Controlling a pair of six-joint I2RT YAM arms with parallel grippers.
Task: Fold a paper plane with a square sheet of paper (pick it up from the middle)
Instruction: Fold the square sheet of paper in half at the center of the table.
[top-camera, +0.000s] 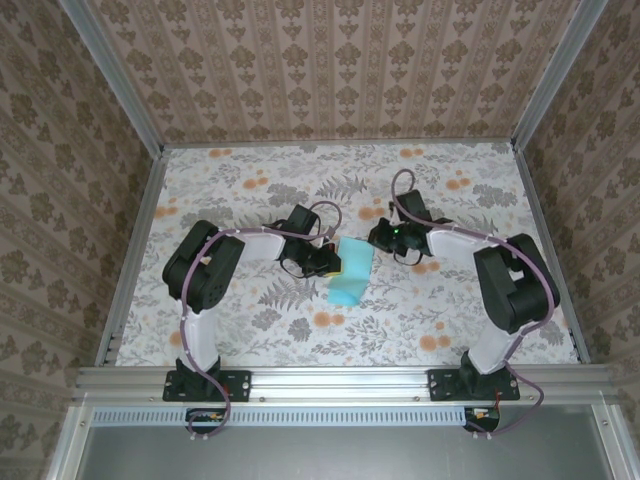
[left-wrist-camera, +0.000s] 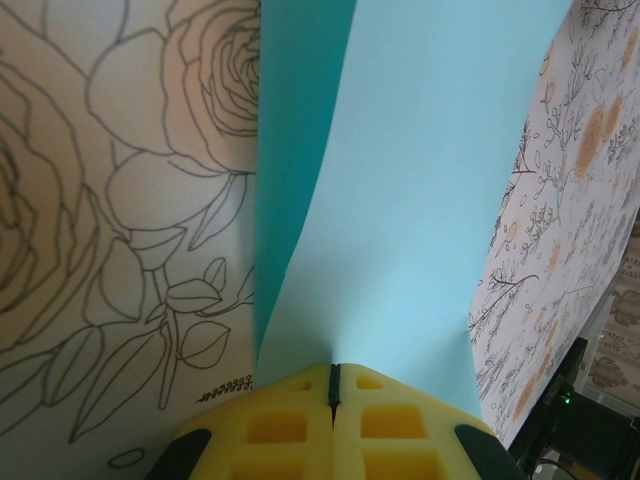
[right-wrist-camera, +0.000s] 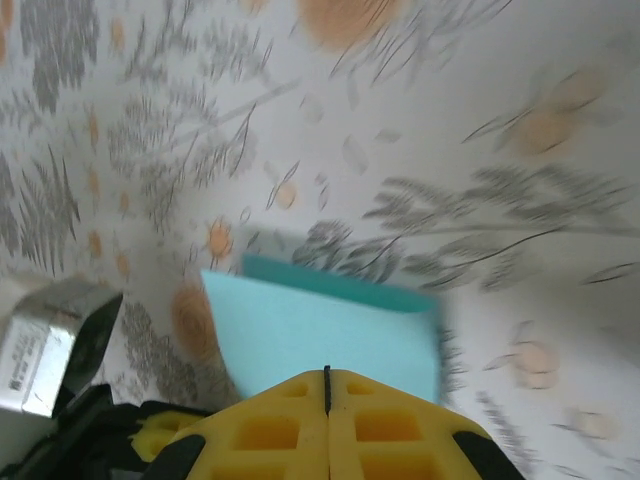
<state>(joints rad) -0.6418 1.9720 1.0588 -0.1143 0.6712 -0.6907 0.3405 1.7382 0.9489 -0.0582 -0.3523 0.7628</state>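
Yellow pads (left-wrist-camera: 280, 425) of the left gripper (left-wrist-camera: 335, 385) are clamped on one edge of the paper sheet (left-wrist-camera: 420, 200), which fans out ahead of them. The right gripper (right-wrist-camera: 327, 385) is pinched on its other side, so the sheet hangs between both over the table (top-camera: 450, 320). Risk: uneven pull or twist could tear it or slip a grip, skewing the crease.

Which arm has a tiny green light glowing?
The right arm: a green light glows near its wrist, beside the paper. The left arm looks dark at its wrist.
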